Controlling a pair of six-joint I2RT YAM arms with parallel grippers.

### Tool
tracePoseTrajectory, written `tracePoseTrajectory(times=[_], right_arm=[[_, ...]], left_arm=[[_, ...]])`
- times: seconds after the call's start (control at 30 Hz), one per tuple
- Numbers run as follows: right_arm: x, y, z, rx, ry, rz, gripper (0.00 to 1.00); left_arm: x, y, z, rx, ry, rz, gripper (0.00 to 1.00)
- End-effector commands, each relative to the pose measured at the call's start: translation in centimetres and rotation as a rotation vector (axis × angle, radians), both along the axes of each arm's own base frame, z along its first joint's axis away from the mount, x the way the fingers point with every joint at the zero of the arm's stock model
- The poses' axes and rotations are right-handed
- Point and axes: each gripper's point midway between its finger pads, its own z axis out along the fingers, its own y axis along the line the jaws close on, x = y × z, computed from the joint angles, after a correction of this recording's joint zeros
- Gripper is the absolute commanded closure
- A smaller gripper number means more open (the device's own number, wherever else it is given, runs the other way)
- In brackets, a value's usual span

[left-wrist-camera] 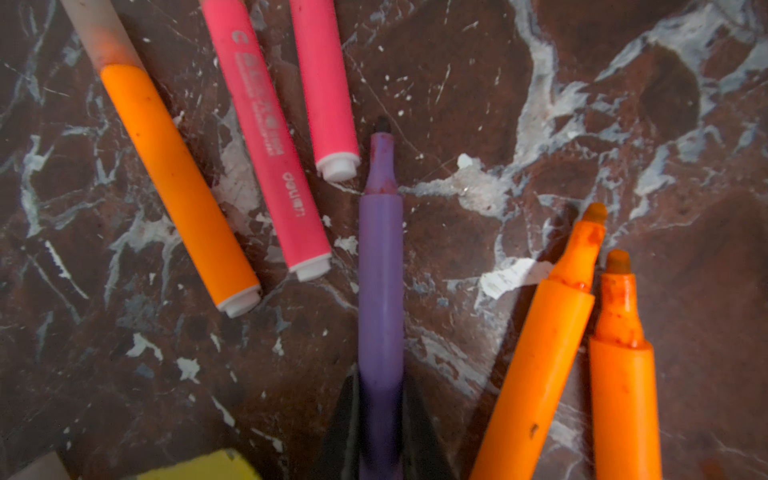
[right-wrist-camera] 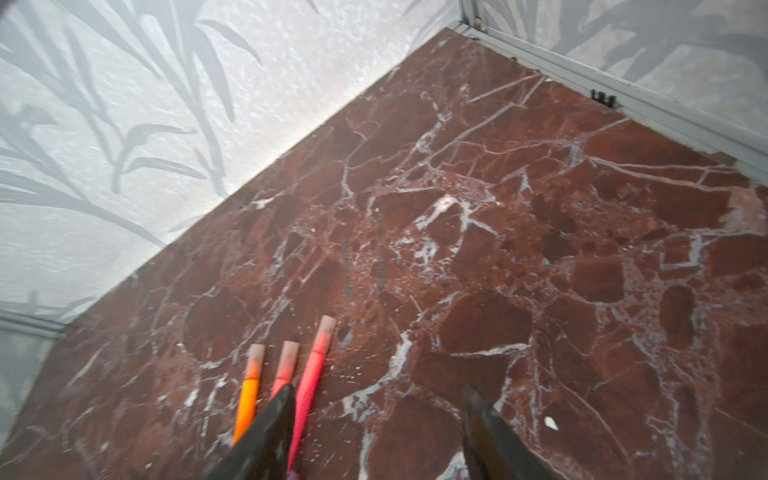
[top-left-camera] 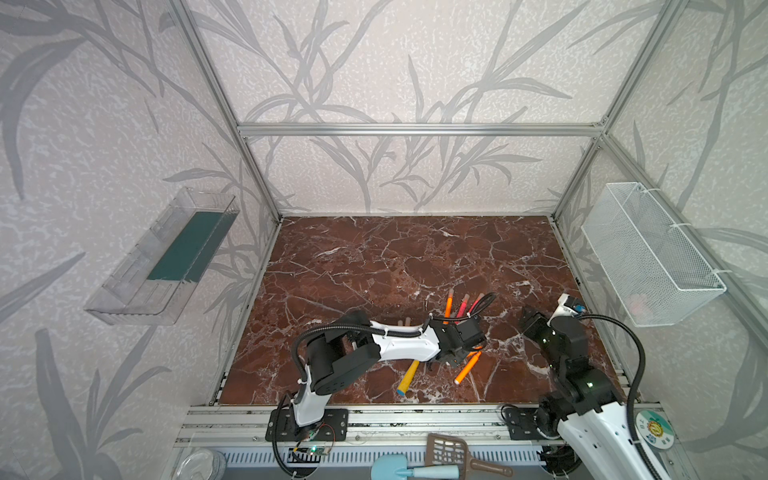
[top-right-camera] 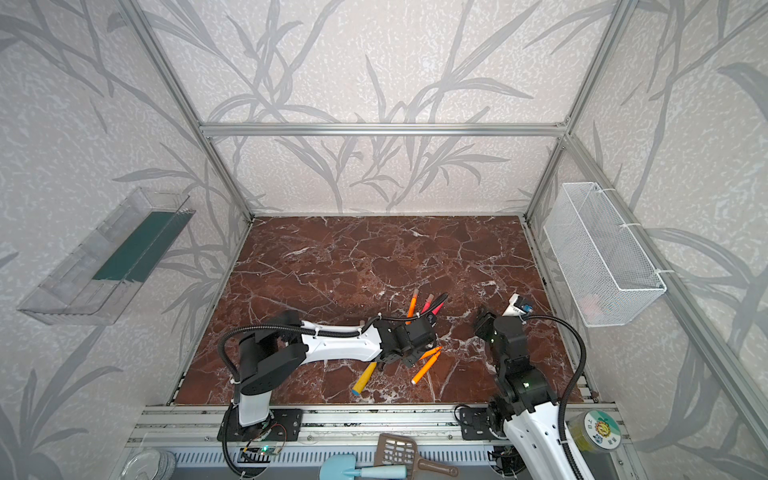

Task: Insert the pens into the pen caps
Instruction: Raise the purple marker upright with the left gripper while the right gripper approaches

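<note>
Furthest left I see the yellow tool lying flat on the marble table. Just beyond my left forearm sit two pale stubs, which may be loose pen caps, though they are too small for me to be sure. Next comes my left gripper, clamped tight on the barrel of the purple pen, whose bare tip points away from the wrist. Farther back lie a capped orange pen and two red-pink pens, side by side; the right wrist view shows each with its cap on. Just right of that gripper, two uncapped orange pens lie close alongside each other. Well to the right, my right gripper hangs above the table with its jaws apart and nothing between them.
</note>
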Motion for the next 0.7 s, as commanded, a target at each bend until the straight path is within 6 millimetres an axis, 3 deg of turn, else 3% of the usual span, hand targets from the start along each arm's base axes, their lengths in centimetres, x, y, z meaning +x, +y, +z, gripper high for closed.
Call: tracePoseTrajectory(times=[0.0,0.43,0.67], right_arm=[[-1.0,1.9,0.2,0.087,0.004,0.095,0.38],[-1.6,8.0,1.4,0.381,-0.102,0.367,0.35],[-2.1,11.1,1.6,0.44,-0.155,0.463,0.33]], left_arm=[[0.5,-0.5,2.8,-0.033,-0.046,-0.008,0.96],[0.4,-0.2,10.7,-0.282,-0.13,-0.013,1.0],[-0.1,0.0,12.6,-0.395,-0.155,-0.022,1.0]])
